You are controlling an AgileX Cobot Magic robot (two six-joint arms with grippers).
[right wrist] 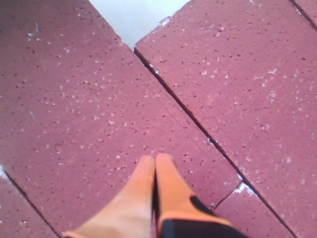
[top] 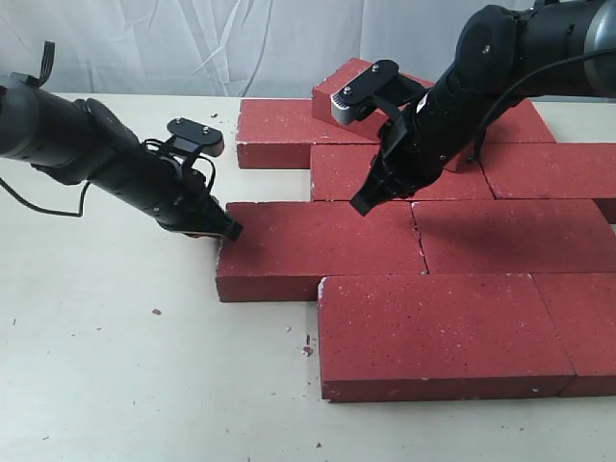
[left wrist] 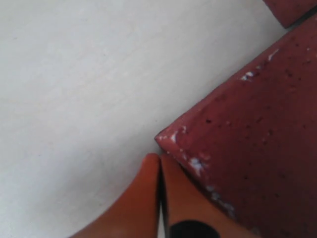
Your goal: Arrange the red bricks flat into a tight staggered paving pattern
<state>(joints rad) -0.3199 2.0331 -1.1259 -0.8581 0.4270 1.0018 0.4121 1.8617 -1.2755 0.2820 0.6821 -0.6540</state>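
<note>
Several red bricks lie flat in staggered rows on the pale table. One more brick rests tilted on the back row. My left gripper is shut and empty. Its tips press against the left corner of the third-row brick, whose chipped corner fills the left wrist view. My right gripper is shut with nothing in it. Its tips point down onto a brick's top face, close to the seam with the neighbouring brick.
Small red crumbs lie on the table in front of the bricks. A white curtain hangs behind the table. The right arm's body hides part of the back rows.
</note>
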